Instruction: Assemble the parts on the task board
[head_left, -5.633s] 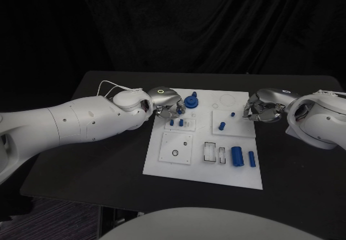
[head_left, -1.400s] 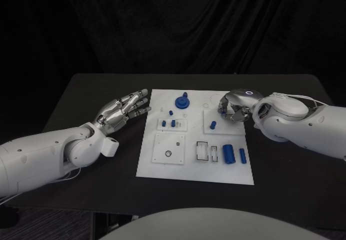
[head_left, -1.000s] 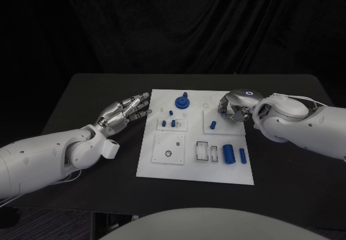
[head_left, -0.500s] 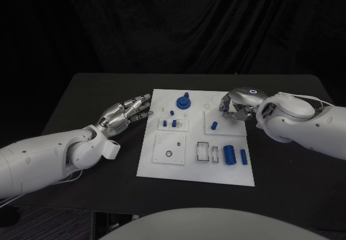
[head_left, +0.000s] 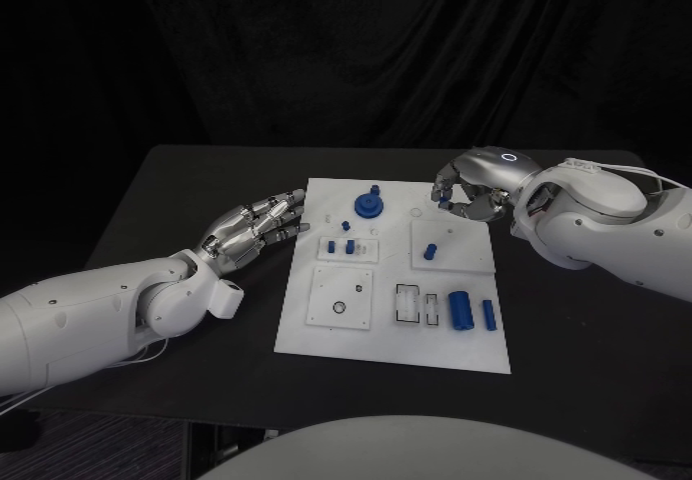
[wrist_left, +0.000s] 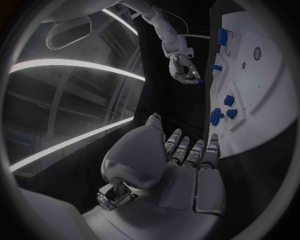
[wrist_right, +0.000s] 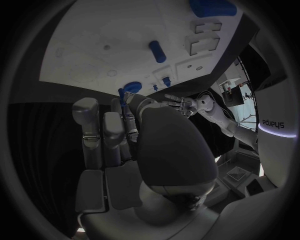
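Head view gives me the task board (head_left: 392, 345) mid-table, blue parts (head_left: 459, 309) seated on it. My left hand (head_left: 257, 227) hovers beside its left edge, fingers spread, empty. My right hand (head_left: 470, 192) hovers curled over the far right corner; whether it grips anything I cannot tell.

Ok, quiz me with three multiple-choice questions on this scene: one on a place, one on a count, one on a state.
1. Where does the blue round part stand?
A) at the far end of the task board
B) at its near end
C) off the board
2. How many blue cylinders lie at the board's near right?
A) one
B) two
C) four
3. The left hand is:
A) gripping a cylinder
B) a closed fist
C) open, holding nothing
Answers: 1 A, it stands by the far edge; 2 B, thick and slim lie side by side; 3 C, fingers apart and bare.
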